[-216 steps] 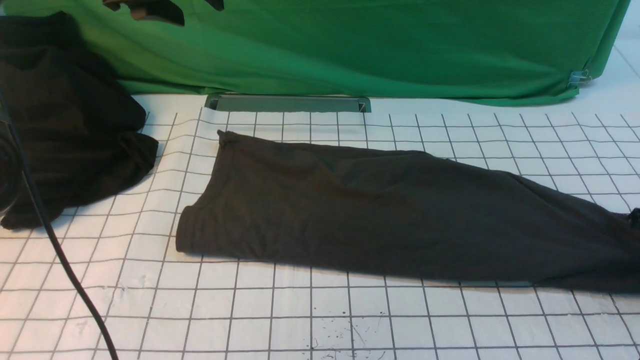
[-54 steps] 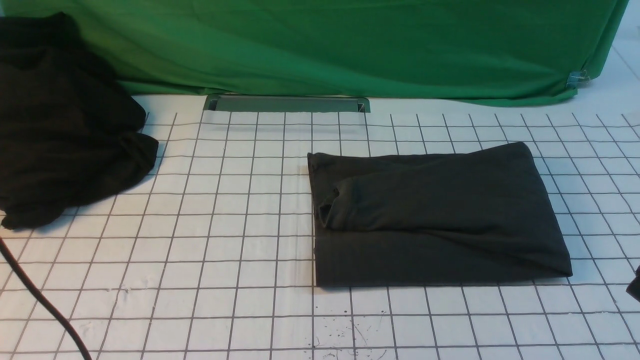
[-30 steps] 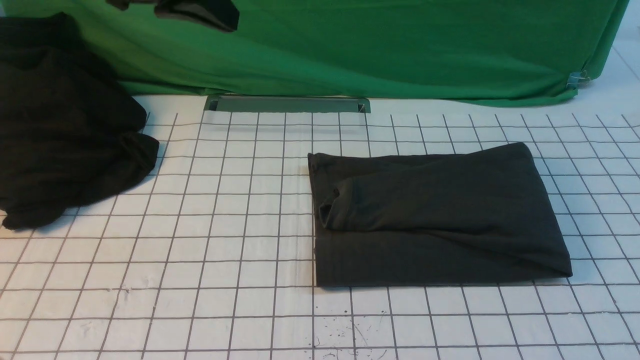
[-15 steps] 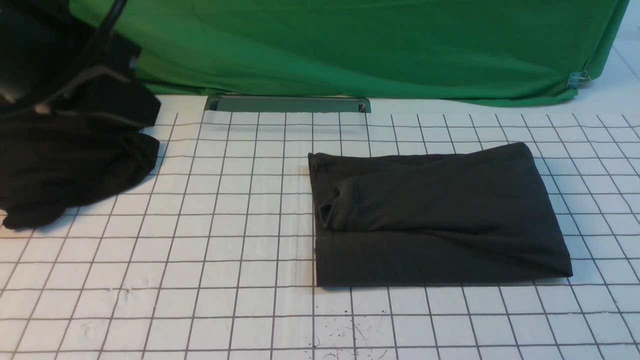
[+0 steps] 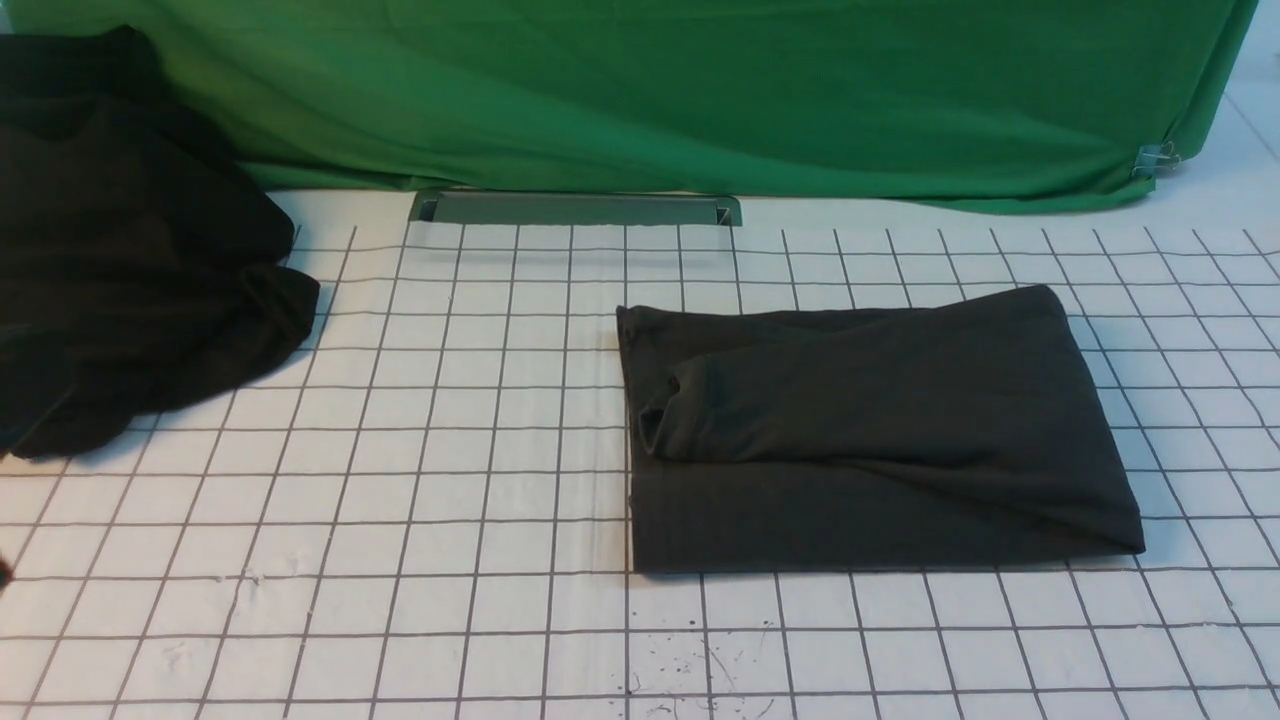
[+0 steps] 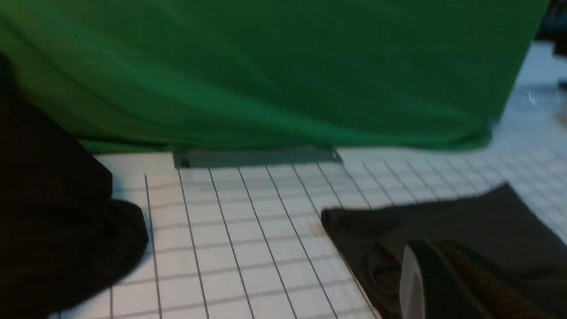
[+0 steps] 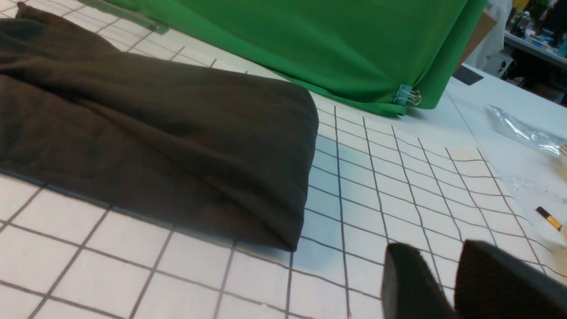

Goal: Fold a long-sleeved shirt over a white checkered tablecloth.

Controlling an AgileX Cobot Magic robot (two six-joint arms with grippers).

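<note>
The long-sleeved shirt (image 5: 880,430) lies folded into a dark grey rectangle on the white checkered tablecloth (image 5: 400,500), right of centre, with a sleeve cuff showing at its left edge. My left gripper just shows at the left edge of the front view. In the left wrist view my left gripper (image 6: 436,250) hovers in front of the shirt (image 6: 465,217), fingers pressed together, holding nothing. In the right wrist view my right gripper (image 7: 436,252) hangs over bare tablecloth (image 7: 133,266), off the shirt's (image 7: 155,124) folded right end. Its fingers stand slightly apart with nothing between them.
A heap of black fabric (image 5: 130,250) sits at the far left. A green cloth (image 5: 640,90) hangs along the back, above a grey metal bar (image 5: 575,207). A clear plastic bag (image 7: 522,130) and a small stick (image 7: 549,218) lie beyond the tablecloth's right side.
The left arm, seen at the upper left half a second ago, has moved down to the front view's left edge, still partly in sight. The shirt, long and flat seven seconds ago, has kept its folded shape over the last two seconds.
</note>
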